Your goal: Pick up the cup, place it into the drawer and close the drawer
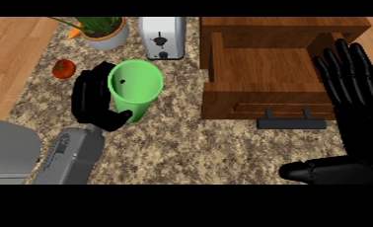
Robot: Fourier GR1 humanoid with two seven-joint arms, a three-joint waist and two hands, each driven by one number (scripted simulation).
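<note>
Head view: my left hand (94, 100) is curled round the green cup (134, 90) — it sits against my palm, over the counter (189, 142) left of the open drawer (266, 73). My right hand (350, 88) rests spread — fingers straight — at the drawer's right edge.

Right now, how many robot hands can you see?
2. The left hand curls round the green cup on the counter; the right hand is open beside the drawer.

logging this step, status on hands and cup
Left hand curled round tall green plastic cup. Right hand open by open wooden drawer. Nothing between.
</note>
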